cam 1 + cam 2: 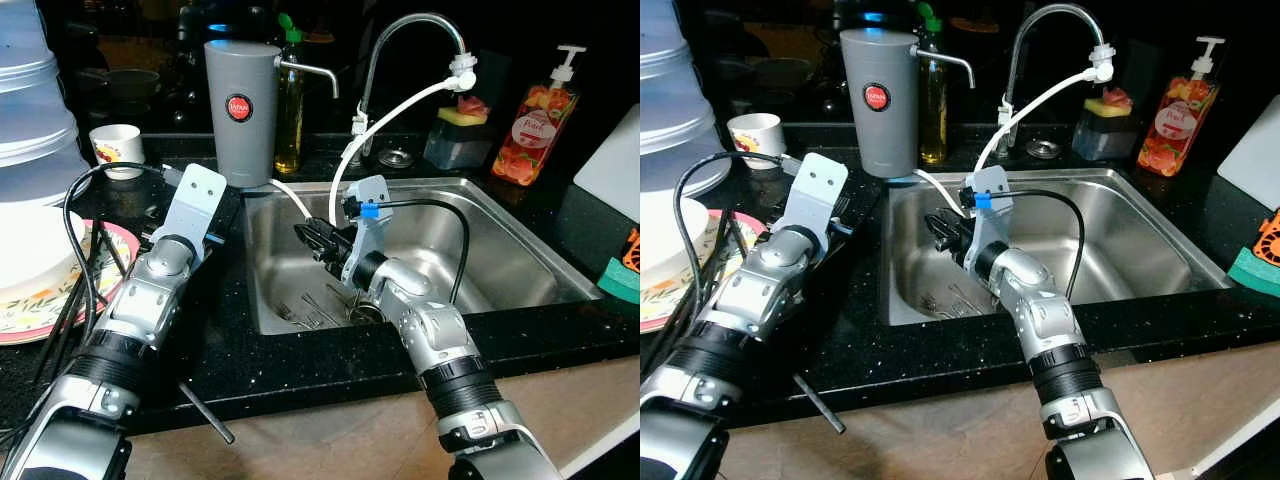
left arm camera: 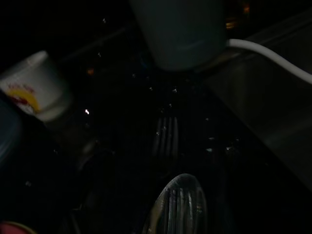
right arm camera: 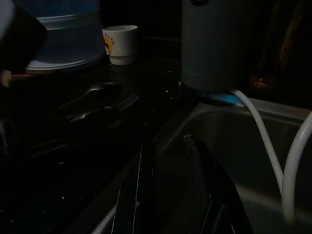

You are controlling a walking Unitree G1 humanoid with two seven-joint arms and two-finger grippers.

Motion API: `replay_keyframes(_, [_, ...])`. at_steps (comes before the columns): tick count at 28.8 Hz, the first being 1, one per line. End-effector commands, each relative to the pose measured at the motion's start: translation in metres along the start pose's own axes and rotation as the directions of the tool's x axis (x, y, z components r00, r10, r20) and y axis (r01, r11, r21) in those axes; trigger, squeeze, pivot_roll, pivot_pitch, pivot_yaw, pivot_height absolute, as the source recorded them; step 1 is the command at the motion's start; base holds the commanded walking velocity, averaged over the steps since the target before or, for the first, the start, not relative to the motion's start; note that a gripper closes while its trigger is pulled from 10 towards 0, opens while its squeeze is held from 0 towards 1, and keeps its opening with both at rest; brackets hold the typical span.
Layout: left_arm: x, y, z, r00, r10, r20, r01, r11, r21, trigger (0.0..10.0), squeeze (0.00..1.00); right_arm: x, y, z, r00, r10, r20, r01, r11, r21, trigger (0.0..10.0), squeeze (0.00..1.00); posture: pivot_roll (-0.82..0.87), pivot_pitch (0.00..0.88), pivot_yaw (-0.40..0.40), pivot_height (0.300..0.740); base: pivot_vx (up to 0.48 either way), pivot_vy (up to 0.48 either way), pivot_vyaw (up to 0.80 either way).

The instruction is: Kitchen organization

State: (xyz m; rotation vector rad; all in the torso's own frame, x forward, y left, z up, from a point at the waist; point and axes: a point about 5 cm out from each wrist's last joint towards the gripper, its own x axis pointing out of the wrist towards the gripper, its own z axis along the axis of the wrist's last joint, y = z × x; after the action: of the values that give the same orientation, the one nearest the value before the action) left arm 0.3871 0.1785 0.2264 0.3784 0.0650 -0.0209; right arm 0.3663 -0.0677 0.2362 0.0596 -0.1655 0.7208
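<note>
My right gripper (image 1: 315, 240) hangs open over the left part of the steel sink (image 1: 520, 215), and nothing lies between its fingers (image 3: 141, 185). Several forks (image 1: 300, 318) lie on the sink bottom below it. My left arm rests over the black counter to the left of the sink, and its wrist plate (image 1: 197, 200) hides the gripper. In the dark left wrist view a fork (image 2: 165, 136) and a spoon (image 2: 178, 207) are held in that gripper above the counter. The right wrist view shows the same fork (image 3: 124, 102) and spoon (image 3: 100, 90).
A grey dispenser (image 1: 240, 110) stands at the sink's back left corner, with a white cup (image 1: 118, 148) to its left. Stacked plates (image 1: 40, 290) and clear containers (image 1: 30, 120) stand at far left. A faucet (image 1: 410, 30) with a white hose (image 1: 390, 115), and a soap bottle (image 1: 530, 130), stand behind the sink.
</note>
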Motion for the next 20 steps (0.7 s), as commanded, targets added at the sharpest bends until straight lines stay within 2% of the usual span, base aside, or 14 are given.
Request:
replay_keyframes(1, [0.003,-0.004,-0.003,1.0,-0.024,-0.007,0.024,0.999,-0.032,10.0,0.0,-0.002,0.001,-0.002,1.0,0.003,-0.017,-0.003,1.0,-0.012,10.0,0.0,-0.04,0.075,-0.046,0.74,0.0,0.0,0.0])
replay_keyframes(6, [0.005,-0.003,-0.008,0.999,-0.035,-0.032,0.033,0.997,-0.065,10.0,0.0,-0.002,0.003,0.001,1.0,0.014,-0.016,-0.015,0.999,-0.033,10.0,0.0,-0.04,0.075,-0.045,0.74,0.0,0.0,0.0])
replay_keyframes(10, [0.008,0.0,-0.019,0.993,-0.034,-0.116,0.024,0.996,-0.087,10.0,0.0,-0.002,0.004,0.004,1.0,0.025,-0.019,-0.026,0.998,-0.051,10.0,0.0,-0.04,0.072,-0.041,0.74,0.0,0.0,0.0])
replay_keyframes(20, [0.008,0.001,-0.025,0.988,-0.056,-0.144,0.042,0.994,-0.102,10.0,0.0,-0.003,0.003,0.004,0.999,0.016,-0.032,-0.018,0.999,-0.051,10.0,0.0,-0.03,0.078,-0.044,0.74,0.0,0.0,0.0])
